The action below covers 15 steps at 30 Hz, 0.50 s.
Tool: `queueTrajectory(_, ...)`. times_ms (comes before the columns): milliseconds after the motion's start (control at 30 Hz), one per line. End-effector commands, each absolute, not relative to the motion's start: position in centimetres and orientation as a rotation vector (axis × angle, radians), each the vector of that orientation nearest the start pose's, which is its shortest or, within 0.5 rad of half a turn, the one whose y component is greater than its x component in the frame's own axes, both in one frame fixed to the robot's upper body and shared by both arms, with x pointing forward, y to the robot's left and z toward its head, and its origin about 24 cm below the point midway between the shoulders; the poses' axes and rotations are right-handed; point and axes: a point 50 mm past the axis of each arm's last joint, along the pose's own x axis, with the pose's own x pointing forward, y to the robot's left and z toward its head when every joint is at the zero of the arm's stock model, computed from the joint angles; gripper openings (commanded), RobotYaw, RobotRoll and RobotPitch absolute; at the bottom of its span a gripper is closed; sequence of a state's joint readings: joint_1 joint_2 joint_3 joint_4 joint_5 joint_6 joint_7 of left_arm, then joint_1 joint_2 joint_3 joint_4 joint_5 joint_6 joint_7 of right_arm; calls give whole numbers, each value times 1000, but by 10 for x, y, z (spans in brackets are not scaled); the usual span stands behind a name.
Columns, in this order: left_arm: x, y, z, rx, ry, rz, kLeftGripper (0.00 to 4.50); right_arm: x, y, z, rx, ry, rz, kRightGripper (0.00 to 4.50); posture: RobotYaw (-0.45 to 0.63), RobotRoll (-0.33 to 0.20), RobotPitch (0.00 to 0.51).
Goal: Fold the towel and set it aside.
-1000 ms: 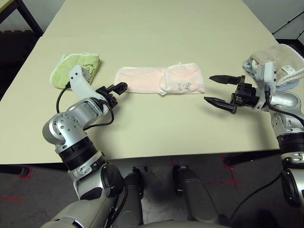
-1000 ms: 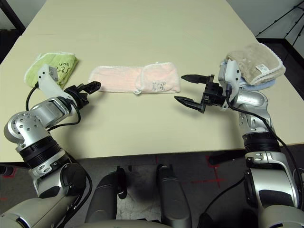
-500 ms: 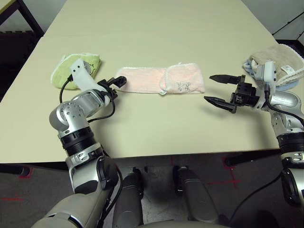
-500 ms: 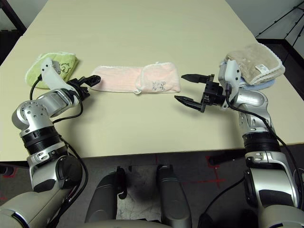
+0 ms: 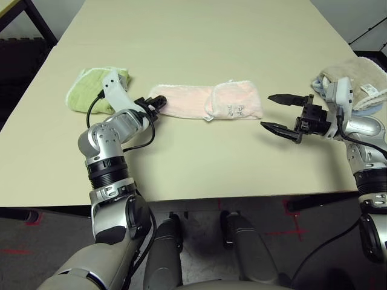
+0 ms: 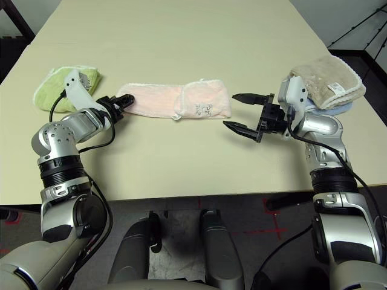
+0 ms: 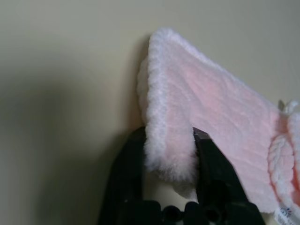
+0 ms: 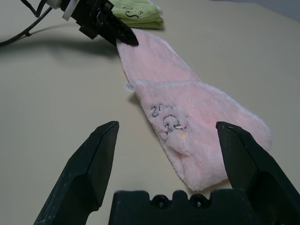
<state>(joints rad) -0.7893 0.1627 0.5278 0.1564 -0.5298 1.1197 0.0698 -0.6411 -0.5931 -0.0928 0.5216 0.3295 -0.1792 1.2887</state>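
The pale pink towel (image 5: pixel 205 103) lies mid-table as a long strip, its right end folded over with a grey motif on top. My left gripper (image 5: pixel 158 103) is at the strip's left end. In the left wrist view the left gripper (image 7: pixel 168 138) has both black fingers closed on the towel's (image 7: pixel 211 117) white-trimmed edge. To the right of the towel my right gripper (image 5: pixel 266 111) hovers open, apart from the cloth and holding nothing. The right wrist view looks between the wide-spread right gripper (image 8: pixel 168 129) at the towel (image 8: pixel 187 108) and the left gripper (image 8: pixel 124 37).
A folded light green towel (image 5: pixel 91 87) lies just left of my left arm. A beige towel (image 6: pixel 326 75) sits on a blue one (image 6: pixel 335 109) at the right edge, behind my right wrist. Bare table (image 5: pixel 199 36) stretches beyond and in front of the pink strip.
My left arm reached forward to the towel's left end, and its fingers closed on the edge. The right arm stayed put with its gripper open.
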Motion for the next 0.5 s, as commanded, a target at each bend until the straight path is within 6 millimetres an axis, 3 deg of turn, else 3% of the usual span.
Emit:
queueTrajectory(33, 343, 195, 154, -538, 432, -96, 415, 327, -234, 169, -409, -193, 1076, 4500, -195, 0, 244)
queueTrajectory(67, 341, 197, 153, -539, 434, -88, 13, 327, -233, 168, -409, -194, 1076, 4500, -195, 0, 244)
queueTrajectory(500, 317, 218, 146, -546, 442, 3, 13, 332, -231, 167, -410, -189, 1096, 4500, -153, 0, 247)
